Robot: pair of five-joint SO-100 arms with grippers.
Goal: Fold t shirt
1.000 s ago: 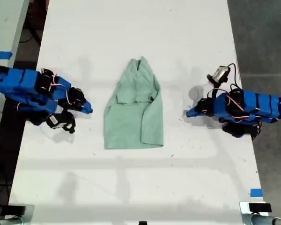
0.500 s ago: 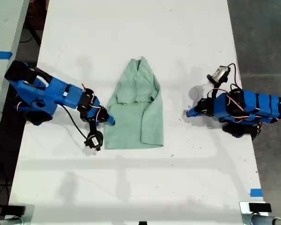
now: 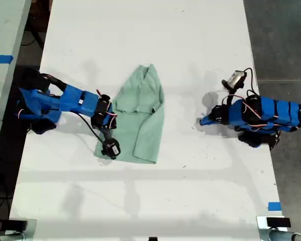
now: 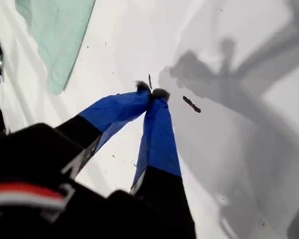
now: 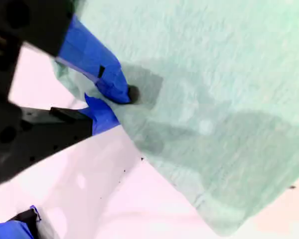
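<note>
Shirt edge (image 5: 114, 117) between second jaws

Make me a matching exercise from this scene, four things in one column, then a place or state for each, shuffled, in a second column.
Column one:
1. my first end effector
2. my second end effector
3. pale mint-green soft fabric t shirt
4. small blue tape strip on the white table

Column two:
A. partly folded, mid-table
B. near the exterior view's lower right corner
C. shut over bare table
D. closed on the fabric's edge

Pairs: 1-C, 2-D, 3-A, 4-B
</note>
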